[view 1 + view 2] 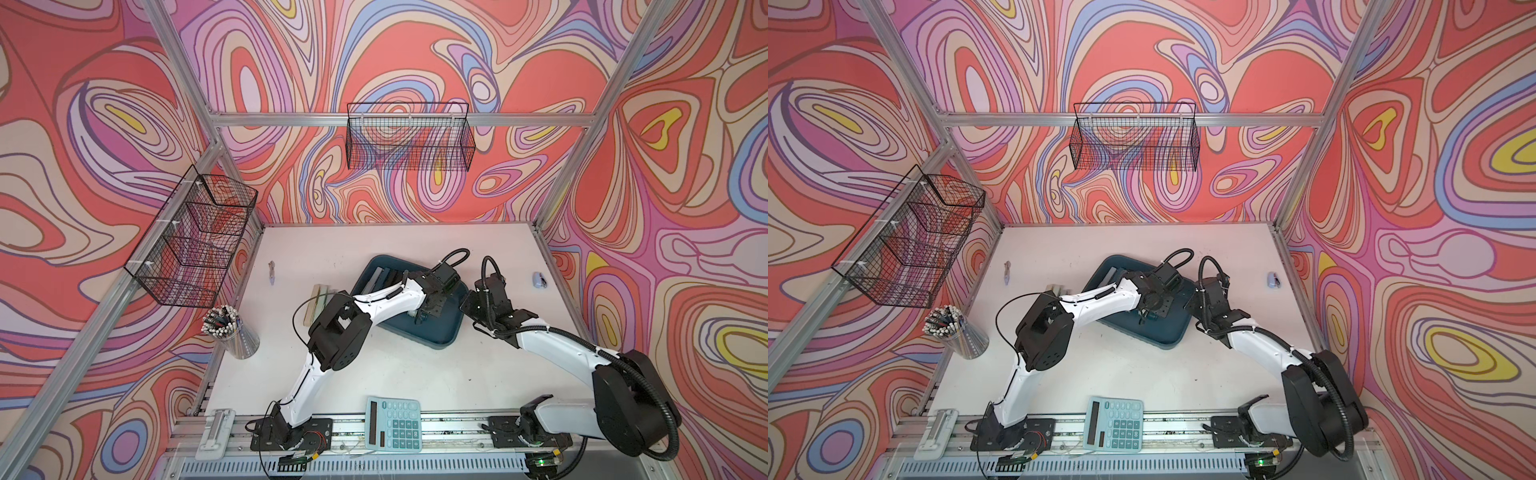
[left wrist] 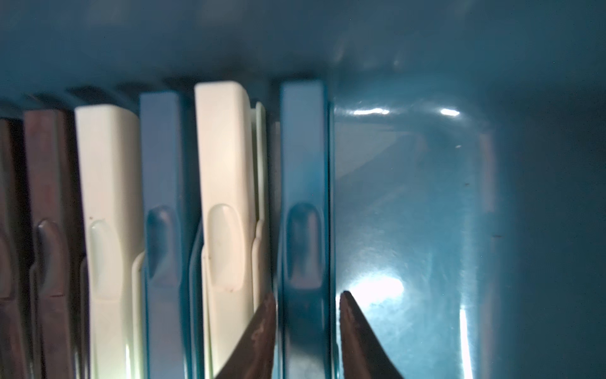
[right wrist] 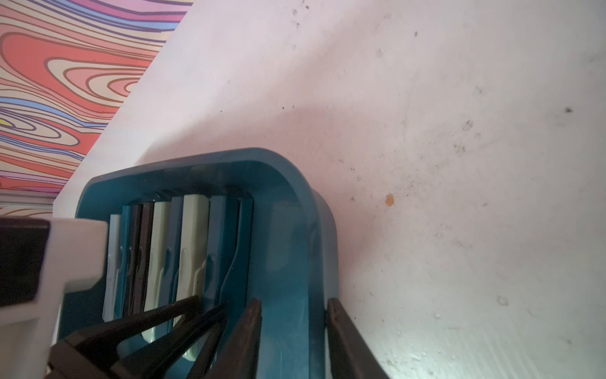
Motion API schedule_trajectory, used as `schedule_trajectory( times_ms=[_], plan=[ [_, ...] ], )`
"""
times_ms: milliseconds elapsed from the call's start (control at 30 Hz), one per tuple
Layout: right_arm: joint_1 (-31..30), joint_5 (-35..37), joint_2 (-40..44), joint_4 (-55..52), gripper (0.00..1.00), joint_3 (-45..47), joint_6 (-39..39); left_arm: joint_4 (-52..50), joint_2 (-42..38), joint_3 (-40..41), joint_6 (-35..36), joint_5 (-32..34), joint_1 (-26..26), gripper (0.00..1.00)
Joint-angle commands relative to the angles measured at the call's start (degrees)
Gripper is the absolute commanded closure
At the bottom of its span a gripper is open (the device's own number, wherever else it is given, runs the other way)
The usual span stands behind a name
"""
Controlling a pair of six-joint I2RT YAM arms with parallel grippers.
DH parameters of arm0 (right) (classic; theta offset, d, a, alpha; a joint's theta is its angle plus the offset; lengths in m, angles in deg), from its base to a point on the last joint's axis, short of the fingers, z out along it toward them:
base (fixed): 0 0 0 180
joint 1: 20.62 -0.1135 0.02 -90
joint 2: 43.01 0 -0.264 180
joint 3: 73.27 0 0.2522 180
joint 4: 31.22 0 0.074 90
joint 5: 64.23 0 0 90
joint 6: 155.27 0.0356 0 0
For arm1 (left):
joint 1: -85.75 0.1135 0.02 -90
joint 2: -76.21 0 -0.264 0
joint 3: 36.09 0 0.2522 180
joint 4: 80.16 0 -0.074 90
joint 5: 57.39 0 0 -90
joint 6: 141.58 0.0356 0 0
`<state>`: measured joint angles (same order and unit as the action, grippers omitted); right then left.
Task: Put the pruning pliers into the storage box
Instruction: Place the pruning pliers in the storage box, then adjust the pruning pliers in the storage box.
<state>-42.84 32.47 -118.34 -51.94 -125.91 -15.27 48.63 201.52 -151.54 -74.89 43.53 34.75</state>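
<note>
Top view: storage box sits under both wrists; pale pliers lie on the desk outside it, well apart from left gripper.
Left wrist: jaws narrowly apart, flanking the boxed row's end teal plier. Looks like the placing step.
Right wrist: right gripper straddles the box rim, grip unclear.
Next you lift clear and fetch the pale ones. No legible writing.

White arms, black joints (ribbed cables)

Nothing in my workspace can be read with certainty. The teal calculator, lower centre in both top views, carries key markings too small for me to make out. My wrist views show no lettering.
</note>
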Motion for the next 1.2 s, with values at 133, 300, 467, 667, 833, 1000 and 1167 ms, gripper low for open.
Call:
schedule_trajectory(
  times_ms=[133,300,467,667,833,1000,1167],
  plan=[
    [-0.2,3.2,1.4,-6.7,0.65,-7.4,-8.5,0.5,-9.4,-1.4,2.5,0.4,0.0,0.60],
    [-1.5,2.0,0.9,-6.0,0.67,-9.1,-11.1,7.0,-18.3,6.8,2.8,0.8,2.1,0.57],
    [-6.9,3.6,-3.7,-8.5,0.72,-13.5,-12.6,10.1,-29.0,18.8,0.1,0.6,9.6,0.57],
    [-8.4,2.6,-8.8,-7.5,0.81,-11.6,-8.2,8.2,-42.6,31.8,-2.0,1.8,19.4,0.58],
    [-8.5,1.2,-12.3,-7.0,0.84,-12.0,-7.1,6.2,-50.9,39.7,-5.1,-1.3,26.6,0.58],
    [-8.4,0.7,-16.0,-6.8,0.85,-12.5,-6.7,6.7,-53.9,46.5,-8.0,-5.2,30.8,0.58],
    [-8.4,0.8,-18.8,-4.5,0.85,-12.3,-5.9,8.9,-55.7,51.7,-11.2,-8.7,34.5,0.59]
  ],
)
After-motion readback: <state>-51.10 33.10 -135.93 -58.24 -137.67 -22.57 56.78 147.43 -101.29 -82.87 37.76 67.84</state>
